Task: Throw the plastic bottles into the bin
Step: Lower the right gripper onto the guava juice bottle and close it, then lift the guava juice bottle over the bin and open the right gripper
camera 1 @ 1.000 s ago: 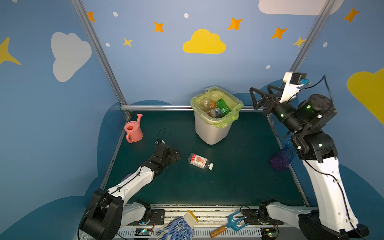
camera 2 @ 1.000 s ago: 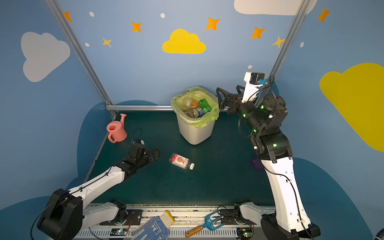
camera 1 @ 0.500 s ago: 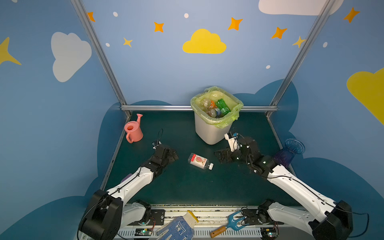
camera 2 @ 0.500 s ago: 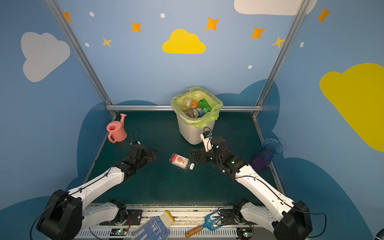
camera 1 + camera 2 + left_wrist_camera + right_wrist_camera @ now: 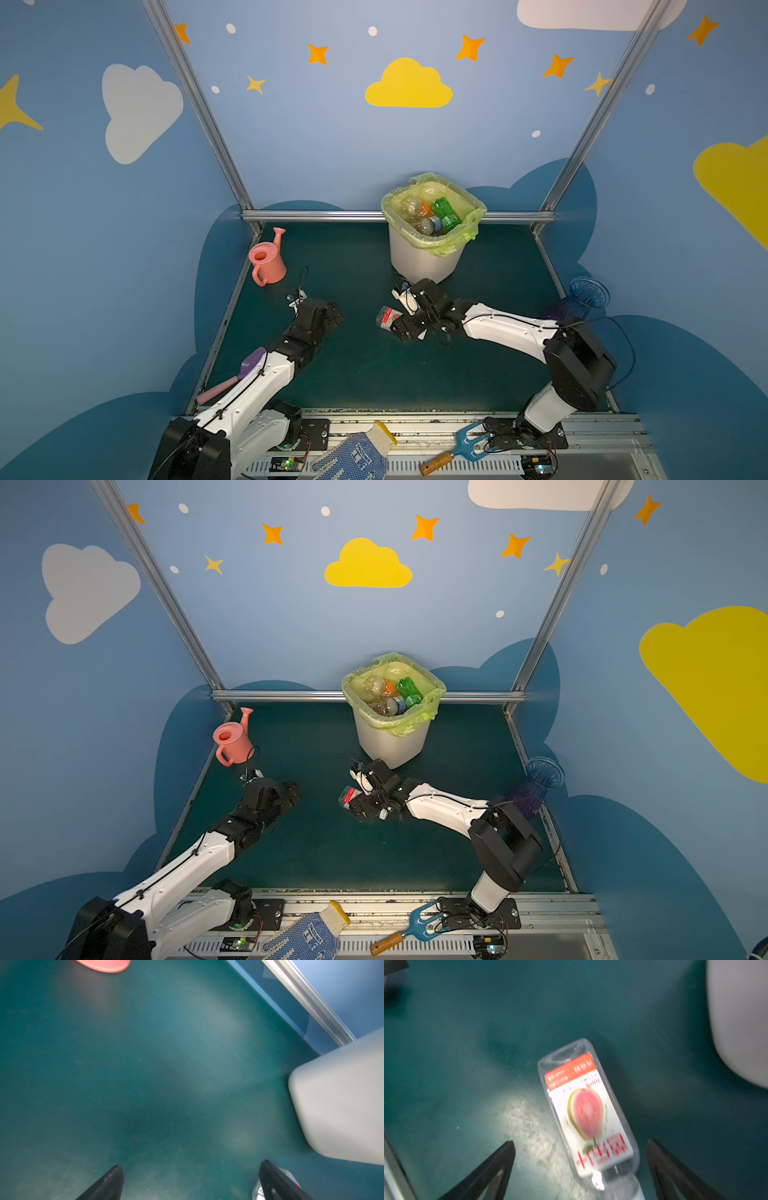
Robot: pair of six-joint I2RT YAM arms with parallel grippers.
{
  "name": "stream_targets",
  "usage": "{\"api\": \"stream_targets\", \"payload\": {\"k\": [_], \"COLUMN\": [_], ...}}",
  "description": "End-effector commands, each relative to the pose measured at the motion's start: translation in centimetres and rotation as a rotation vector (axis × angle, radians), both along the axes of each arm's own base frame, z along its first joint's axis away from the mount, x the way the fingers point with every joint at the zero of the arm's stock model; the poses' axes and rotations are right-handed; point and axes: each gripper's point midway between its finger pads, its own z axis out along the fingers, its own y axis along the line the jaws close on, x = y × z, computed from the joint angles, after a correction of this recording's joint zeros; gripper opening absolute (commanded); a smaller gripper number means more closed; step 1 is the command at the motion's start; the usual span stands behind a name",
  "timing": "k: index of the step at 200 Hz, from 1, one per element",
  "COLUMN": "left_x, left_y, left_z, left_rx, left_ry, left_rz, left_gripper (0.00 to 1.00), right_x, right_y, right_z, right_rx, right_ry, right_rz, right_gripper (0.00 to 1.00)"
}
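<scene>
One clear plastic bottle [image 5: 385, 317] [image 5: 348, 794] with a red-and-white fruit label lies on its side on the green table. In the right wrist view the bottle [image 5: 586, 1109] has its neck end between the spread fingers of my right gripper [image 5: 579, 1142] [image 5: 405, 329], which is open and not touching it. My left gripper [image 5: 333, 318] [image 5: 191, 1180] is open and empty, low over the table to the bottle's left. The white bin [image 5: 419, 259] [image 5: 390, 746] with the yellow-green bag stands behind, holding several bottles [image 5: 434, 216].
A pink watering can [image 5: 267, 262] stands at the back left, and a blue-purple vase [image 5: 582, 297] stands at the right edge. A purple-and-pink scoop [image 5: 243, 374] lies under my left arm. A glove [image 5: 353, 455] and a blue fork tool [image 5: 457, 451] lie on the front rail.
My right arm came down from beside the bin's rim to the table, and its open gripper now straddles the bottle. The left arm has hardly moved.
</scene>
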Motion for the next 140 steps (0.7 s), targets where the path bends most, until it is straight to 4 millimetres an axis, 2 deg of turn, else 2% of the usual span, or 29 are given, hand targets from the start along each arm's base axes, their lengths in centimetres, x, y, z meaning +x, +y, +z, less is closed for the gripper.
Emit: {"api": "stream_targets", "payload": {"k": [1,37,77,111,140], "left_x": [-0.8,-1.3,-1.4,-1.5,-1.6], "left_y": [1.1,1.7,1.9,2.0,2.1], "left_z": [-0.6,-0.9,-1.2,-1.5,-1.8], "left_rx": [0.026,0.023,0.018,0.017,0.021], "left_ry": [0.015,0.015,0.021,0.032,0.037], "left_rz": [0.025,0.032,0.034,0.034,0.037], "left_gripper": [1.00,1.00,1.00,1.00,1.00], "right_x": [-0.5,-0.1,-0.1,-0.5,-0.5], "right_y": [0.3,-0.1,0.2,0.4,0.5], "right_z": [-0.9,-3.0,-4.4,-5.6,-6.2], "right_rx": [-0.089,-0.211,-0.296,-0.357,-0.392], "right_ry": [0.032,0.068,0.104,0.148,0.162], "right_rz": [0.073,0.101,0.159,0.196,0.206], "right_gripper": [0.98,0.98,0.92,0.84,0.71]}}
